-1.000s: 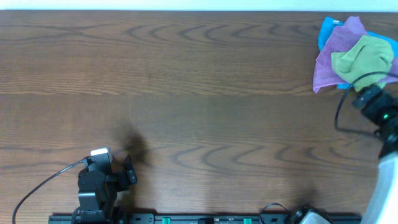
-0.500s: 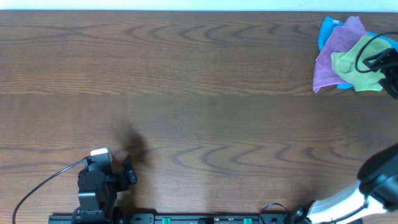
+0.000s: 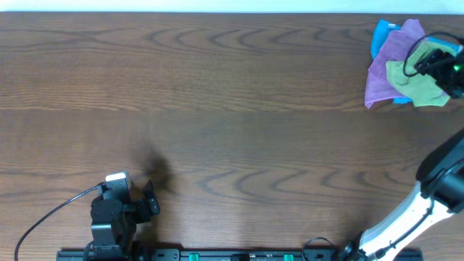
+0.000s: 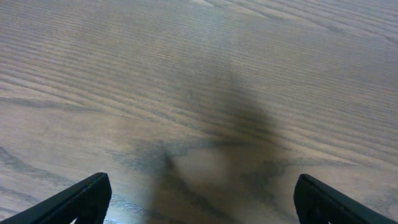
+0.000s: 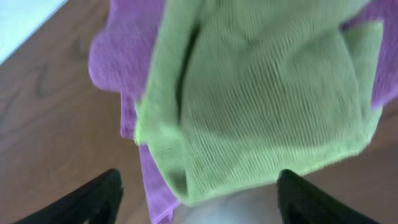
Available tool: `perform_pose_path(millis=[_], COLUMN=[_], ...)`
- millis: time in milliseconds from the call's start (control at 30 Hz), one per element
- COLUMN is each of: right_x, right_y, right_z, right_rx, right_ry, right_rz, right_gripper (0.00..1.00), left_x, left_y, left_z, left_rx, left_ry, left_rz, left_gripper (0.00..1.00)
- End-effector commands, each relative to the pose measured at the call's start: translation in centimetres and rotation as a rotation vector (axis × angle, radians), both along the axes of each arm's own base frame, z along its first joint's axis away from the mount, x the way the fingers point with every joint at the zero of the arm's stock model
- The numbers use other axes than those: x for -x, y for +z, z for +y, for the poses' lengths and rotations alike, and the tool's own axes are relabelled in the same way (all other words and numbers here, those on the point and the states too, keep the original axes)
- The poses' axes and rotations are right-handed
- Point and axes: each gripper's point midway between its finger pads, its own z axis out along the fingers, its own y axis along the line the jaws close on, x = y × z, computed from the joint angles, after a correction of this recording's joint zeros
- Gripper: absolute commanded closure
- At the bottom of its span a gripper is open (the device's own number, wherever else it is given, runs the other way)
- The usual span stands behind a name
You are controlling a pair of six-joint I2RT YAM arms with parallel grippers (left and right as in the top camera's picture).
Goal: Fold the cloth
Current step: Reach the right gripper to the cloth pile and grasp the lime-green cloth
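The lime-green cloth [image 3: 412,75] lies crumpled on top of a pile at the table's far right corner. In the right wrist view the cloth [image 5: 261,99] fills most of the frame, its near edge lying below my fingers. My right gripper [image 3: 430,62] hovers just over the pile, and in its own view the right gripper [image 5: 199,190] is open, its jaws standing wide above the cloth's edge with nothing pinched. My left gripper [image 3: 153,199] rests at the near left, far from the cloth. Seen from its wrist, the left gripper [image 4: 202,183] is open over bare wood.
A purple cloth [image 3: 383,69] lies under the green one, showing again as the purple cloth [image 5: 112,56]. A blue cloth [image 3: 380,32] is at the bottom of the pile. The table's far edge and right edge run close by the pile. A cable loops from the right wrist.
My right arm has swung toward the far edge, from beside the pile to over the green cloth. The left arm has not moved.
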Motion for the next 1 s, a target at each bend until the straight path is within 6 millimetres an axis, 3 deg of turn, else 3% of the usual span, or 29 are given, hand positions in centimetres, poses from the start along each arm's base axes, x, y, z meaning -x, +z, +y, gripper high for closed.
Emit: perform_pose_path(millis=[0, 133, 267, 500, 567, 600, 633, 833, 967], right_x=[-0.9, -1.8, -2.7, -3.2, -3.2, -3.2, -3.2, -3.6, -3.9], right_y=[0.4, -0.6, -1.0, -4.2, -4.6, -4.6, -4.6, -4.0, -0.8], right_z=[-1.6, -2.3, -2.8, -2.3, -2.1, -2.1, -2.1, -0.9, 0.1], right_rx=[0.15, 0.209, 0.231, 0.208, 0.2, 0.197, 0.197, 0.145, 0.152], right_ry=[-0.029, -0.03, -0.026, -0.009, -0.004, -0.008, -0.008, 0.021, 0.041], right_rz=[0.023, 0.029, 0.002, 0.04, 0.047, 0.047, 0.047, 0.013, -0.038], right_gripper=[0.26, 0.27, 0.37, 0.33, 0.52, 0.8, 0.99, 0.99, 0.99], left_x=[0.7, 0.7, 0.7, 0.7, 0.7, 0.7, 0.7, 0.7, 0.7], left_y=[-1.9, -1.9, -1.9, -1.9, -1.9, -1.9, -1.9, -1.9, -1.9], left_z=[0.0, 0.0, 0.0, 0.0, 0.0, 0.0, 0.0, 0.0, 0.0], left_rx=[-0.023, -0.023, -0.023, -0.023, -0.023, -0.023, -0.023, -0.023, -0.023], left_ry=[-0.016, -0.016, -0.016, -0.016, -0.016, -0.016, -0.016, -0.016, -0.016], left_rz=[0.065, 0.065, 0.065, 0.065, 0.065, 0.065, 0.065, 0.065, 0.065], left_gripper=[0.05, 0.05, 0.05, 0.05, 0.05, 0.05, 0.05, 0.05, 0.05])
